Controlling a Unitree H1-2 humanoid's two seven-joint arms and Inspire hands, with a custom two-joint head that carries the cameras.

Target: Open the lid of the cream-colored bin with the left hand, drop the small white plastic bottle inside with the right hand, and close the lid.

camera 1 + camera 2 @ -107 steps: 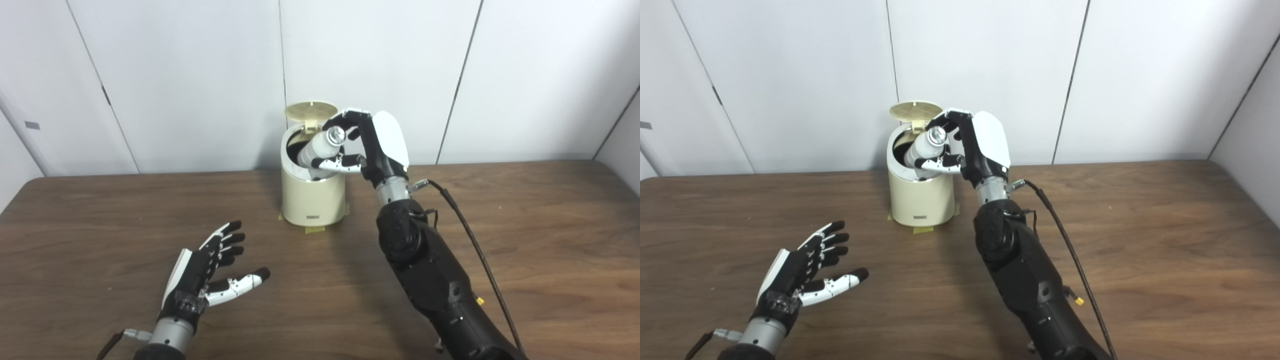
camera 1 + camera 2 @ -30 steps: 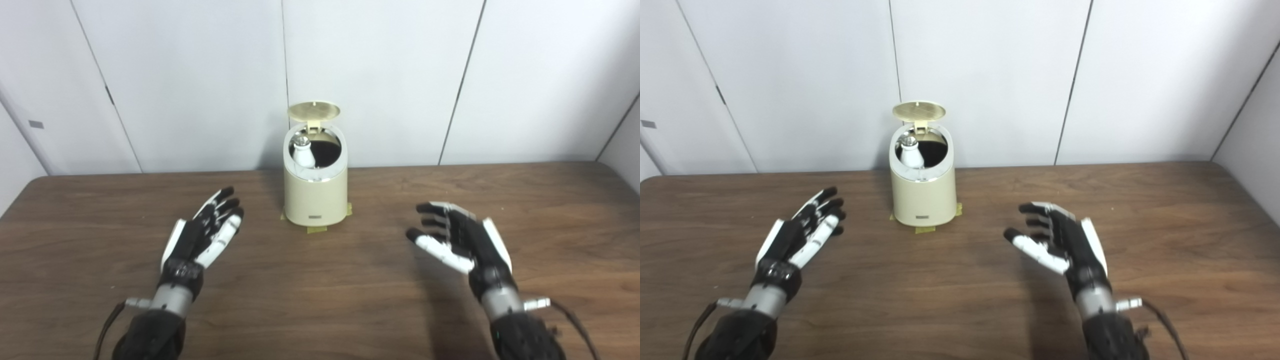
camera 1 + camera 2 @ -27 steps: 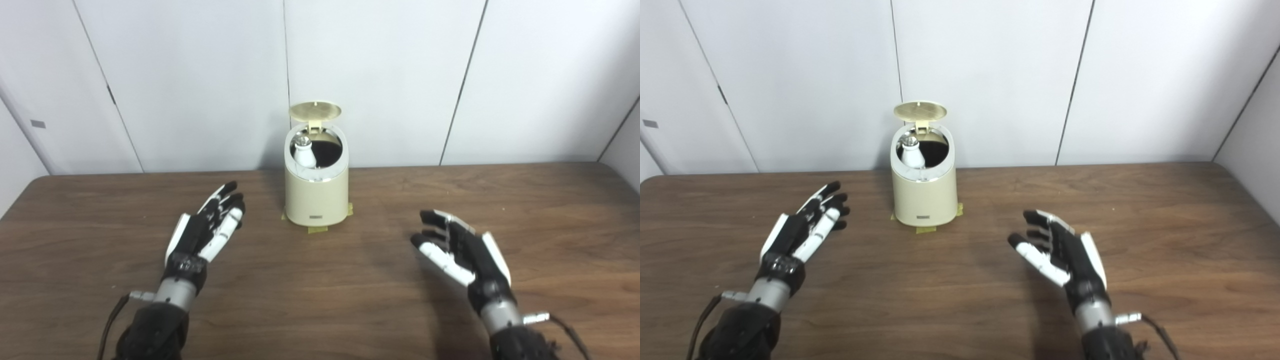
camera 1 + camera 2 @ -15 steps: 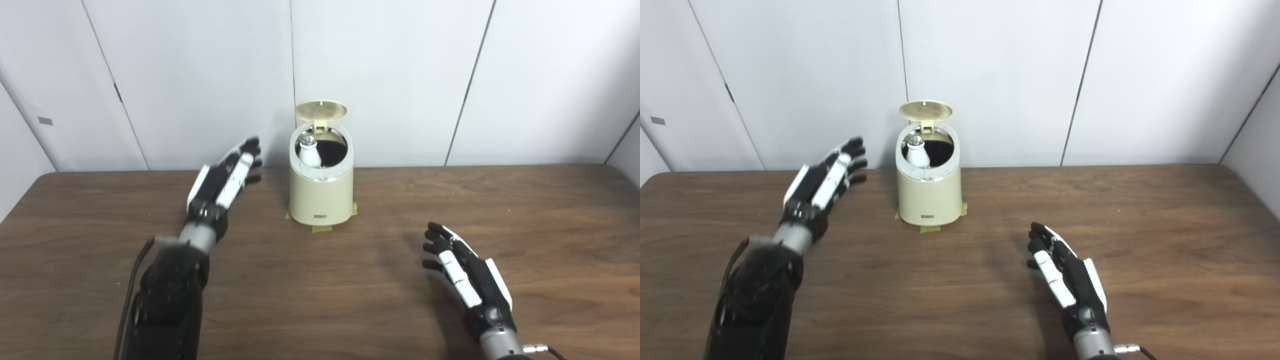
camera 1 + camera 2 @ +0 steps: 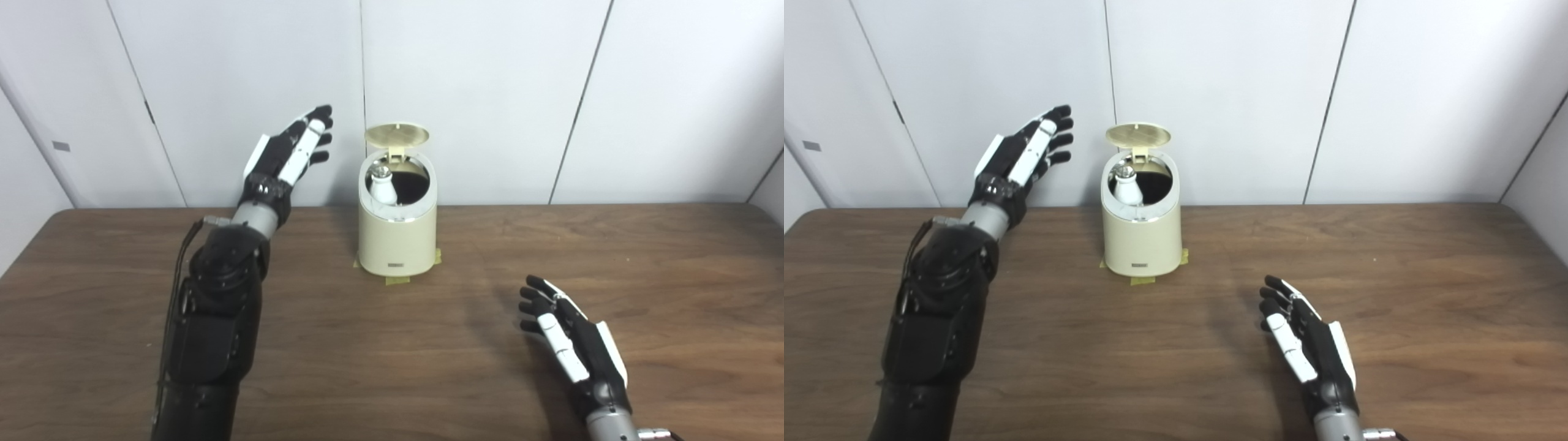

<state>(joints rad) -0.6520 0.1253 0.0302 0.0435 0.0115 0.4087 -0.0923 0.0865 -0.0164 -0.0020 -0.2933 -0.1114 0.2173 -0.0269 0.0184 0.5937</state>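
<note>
Cream-coloured bin [image 5: 397, 242] standing upright on brown wood-grain table [image 5: 643, 257] near white panelled wall [image 5: 490, 92], base sitting on yellow tape tabs [image 5: 397, 280], lid [image 5: 397, 134] standing open behind the mouth. Small white plastic bottle [image 5: 383, 188] sitting inside the bin at the left of the opening, long axis near upright, silver cap pointing up, nothing lying across the opening. Left hand [image 5: 286, 154] hovering raised left of the lid, apart from it, fingers spread and holding nothing; right hand [image 5: 572, 343] hovering low over the table well to the right, fingers apart, holding nothing.
</note>
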